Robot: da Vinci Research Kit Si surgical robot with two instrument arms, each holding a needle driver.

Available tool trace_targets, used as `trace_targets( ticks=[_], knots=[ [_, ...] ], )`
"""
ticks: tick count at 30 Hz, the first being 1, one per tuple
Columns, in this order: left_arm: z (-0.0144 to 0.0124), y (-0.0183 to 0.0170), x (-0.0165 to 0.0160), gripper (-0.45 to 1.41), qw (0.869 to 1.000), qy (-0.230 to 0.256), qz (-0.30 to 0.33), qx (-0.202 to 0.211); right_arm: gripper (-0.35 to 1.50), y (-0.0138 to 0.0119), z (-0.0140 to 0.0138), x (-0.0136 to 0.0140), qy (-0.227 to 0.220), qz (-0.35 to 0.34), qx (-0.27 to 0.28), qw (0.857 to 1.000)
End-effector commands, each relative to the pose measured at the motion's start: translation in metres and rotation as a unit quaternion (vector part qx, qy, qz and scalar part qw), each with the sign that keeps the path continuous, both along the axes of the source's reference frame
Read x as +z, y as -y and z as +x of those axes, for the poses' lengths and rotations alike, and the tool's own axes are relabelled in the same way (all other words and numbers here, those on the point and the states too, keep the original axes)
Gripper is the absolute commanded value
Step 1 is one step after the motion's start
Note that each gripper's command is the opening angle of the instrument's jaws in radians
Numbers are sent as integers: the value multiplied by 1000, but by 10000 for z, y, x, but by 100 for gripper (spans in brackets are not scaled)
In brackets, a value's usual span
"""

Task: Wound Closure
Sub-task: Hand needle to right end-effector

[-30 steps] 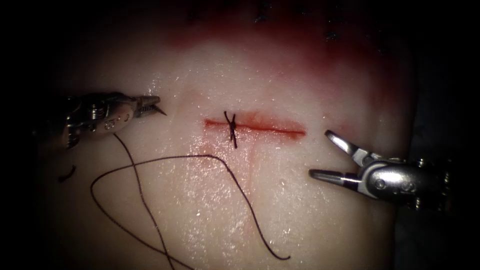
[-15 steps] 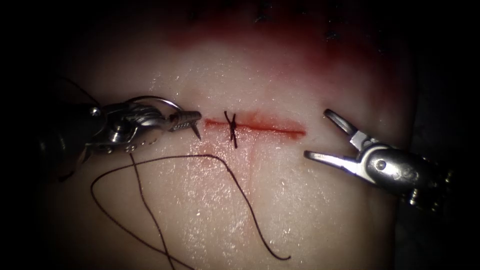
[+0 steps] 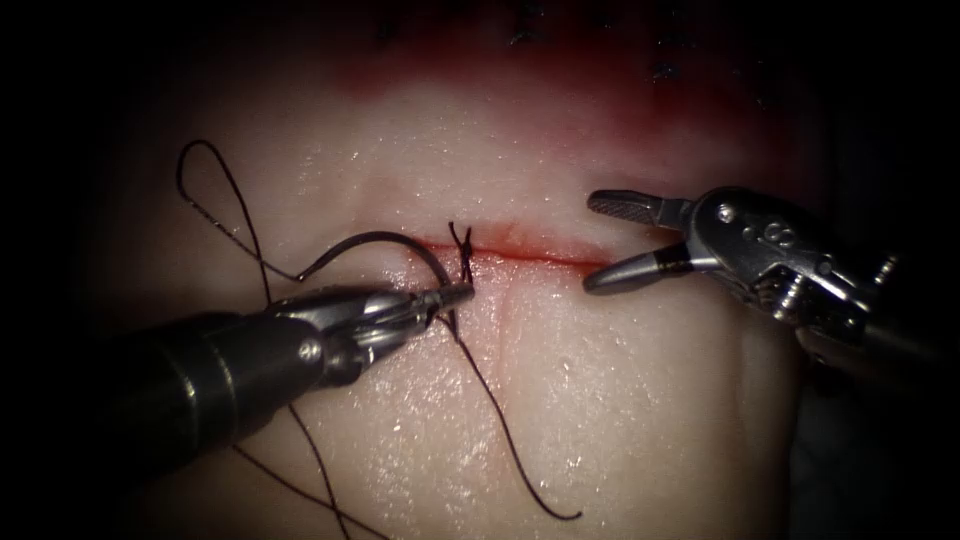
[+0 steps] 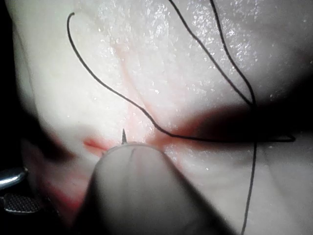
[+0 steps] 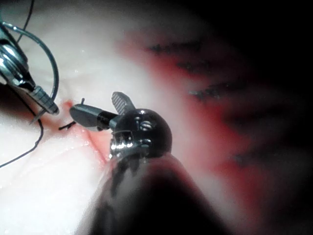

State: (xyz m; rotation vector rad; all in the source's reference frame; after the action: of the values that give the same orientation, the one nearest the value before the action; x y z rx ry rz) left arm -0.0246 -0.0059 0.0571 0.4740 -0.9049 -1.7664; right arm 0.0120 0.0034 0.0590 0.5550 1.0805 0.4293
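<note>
The left end effector (image 3: 455,293) is seen just below the cut (image 3: 520,254), near its left end, with its jaws closed on the needle (image 3: 385,245); the grip is taken close to the pointed end, and the needle's curve is arched up and to the left of the jaws, above the tissue (image 3: 560,400) rather than in it; in the left wrist view the needle's tip (image 4: 123,136) is seen poking out just past the tool, close to the cut (image 4: 95,145); whether the tip is touching the surface cannot be told. The thread (image 3: 215,200) is carried off from the needle's blunt end, looped high on the left side, then trailed down across the tissue below the cut, where a free end (image 3: 570,515) is left lying; a tied stitch (image 3: 462,248) with short dark tails is seen across the cut, just beside the left tool's tip. The right end effector (image 3: 605,240) is held at the right end of the cut with its jaws parted wide; nothing is gripped in them; the lower jaw is pointed at the cut's right end and the upper jaw is raised above it. Red fluid (image 3: 560,110) is spread over the far edge of the tissue; in the right wrist view the right end effector (image 5: 95,110) is seen over the cut with the left tool (image 5: 41,100) and needle (image 5: 49,58) beyond it.
</note>
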Motion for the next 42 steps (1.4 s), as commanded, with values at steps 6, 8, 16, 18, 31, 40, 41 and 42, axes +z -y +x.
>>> trace_targets(
  ticks=[6, 8, 16, 18, 31, 40, 41, 42],
  knots=[
    [-16, 1, -12, -35, 996, -22, -83, 23, 109, -20, 23, 1, 3, 0, -2, 1000],
    [-22, 5, -18, -35, 994, -29, -98, 28, 113, -20, 29, 1, 7, 1, -4, 1000],
    [-44, 12, -31, -35, 992, -33, -113, 37, 111, -24, 61, 4, 22, 11, -29, 999],
    [-46, 11, -32, -34, 992, -33, -113, 37, 108, -24, 68, 5, 24, 13, -40, 999],
    [-53, 9, -33, -32, 994, -26, -105, 29, 86, -25, 97, 10, 48, -42, -55, 996],
    [-61, 4, -31, -31, 996, -14, -84, 9, 84, -23, 101, 7, 66, -114, -41, 990],
    [-61, 3, -30, -30, 997, -12, -81, 7, 84, -22, 101, 6, 69, -122, -37, 989],
    [-62, 2, -30, -29, 997, -12, -77, 2, 84, -21, 101, 4, 67, -135, -31, 988]
  ],
)
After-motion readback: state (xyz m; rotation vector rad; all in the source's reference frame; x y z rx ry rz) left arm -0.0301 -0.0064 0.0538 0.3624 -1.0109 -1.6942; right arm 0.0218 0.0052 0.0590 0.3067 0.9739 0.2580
